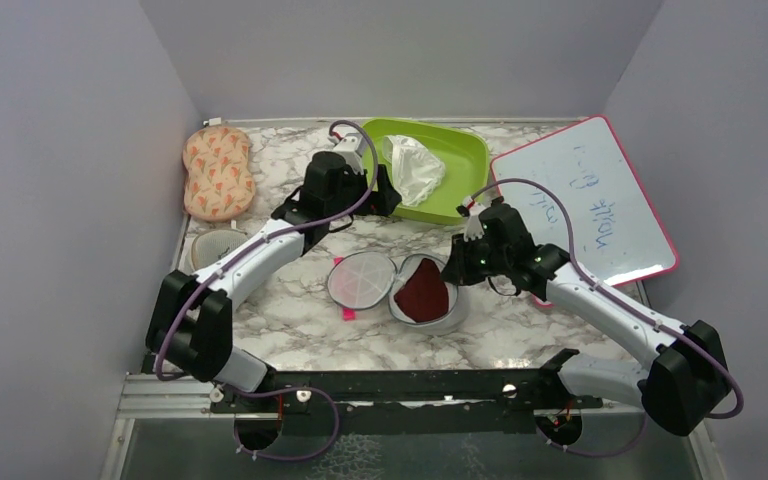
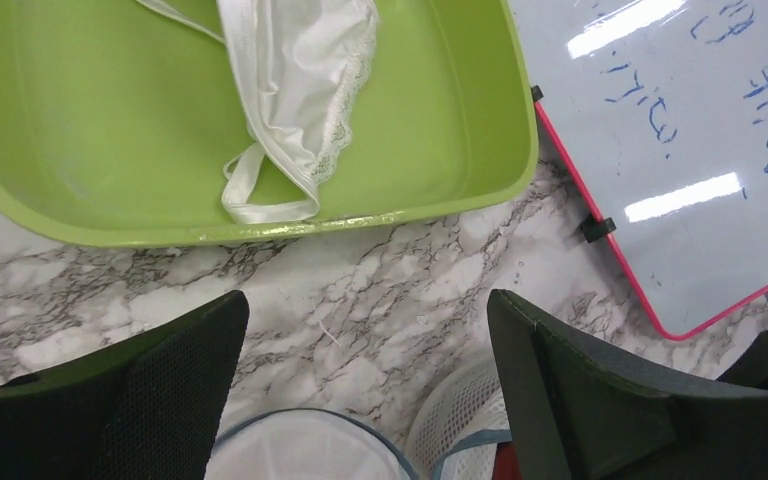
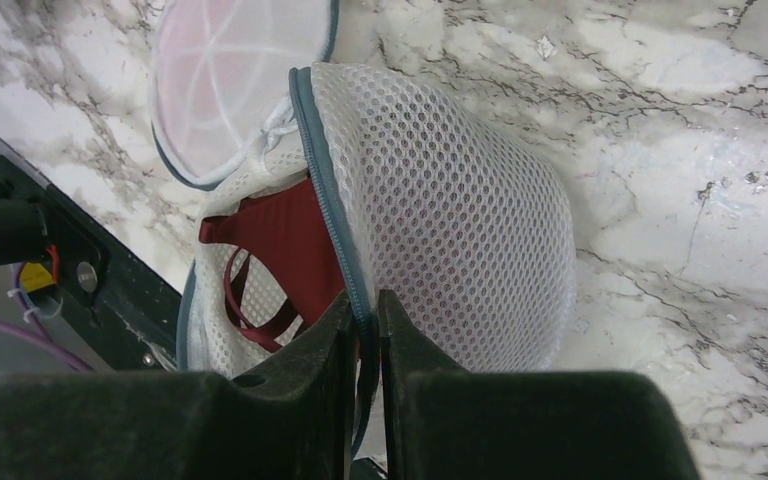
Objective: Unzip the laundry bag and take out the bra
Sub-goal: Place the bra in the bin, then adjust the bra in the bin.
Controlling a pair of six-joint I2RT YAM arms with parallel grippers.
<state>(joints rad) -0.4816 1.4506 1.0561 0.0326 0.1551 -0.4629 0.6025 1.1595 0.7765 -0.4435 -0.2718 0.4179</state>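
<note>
The laundry bag [image 1: 360, 280] lies unzipped and open like a clamshell on the marble table, its flat lid on the left. A dark red bra [image 1: 422, 292] sits in its right half. My right gripper [image 1: 457, 268] is shut on the blue-grey zip rim of that half. The right wrist view shows the gripper [image 3: 364, 305] pinching the rim, the white mesh dome [image 3: 450, 200] tilted up, and the red bra [image 3: 290, 250] with its straps inside. My left gripper [image 1: 380, 195] is open and empty beside the green tray. In its wrist view the gripper [image 2: 368, 310] hangs above the bag's edge [image 2: 300, 450].
A green tray [image 1: 470, 150] at the back holds a white lacy garment [image 1: 415, 168]. A pink-framed whiteboard [image 1: 590, 200] lies at the right. A carrot-print pad [image 1: 218, 172] and a beige mesh round case [image 1: 217, 245] lie at the left wall. A pink tape mark [image 1: 348, 314] lies by the bag.
</note>
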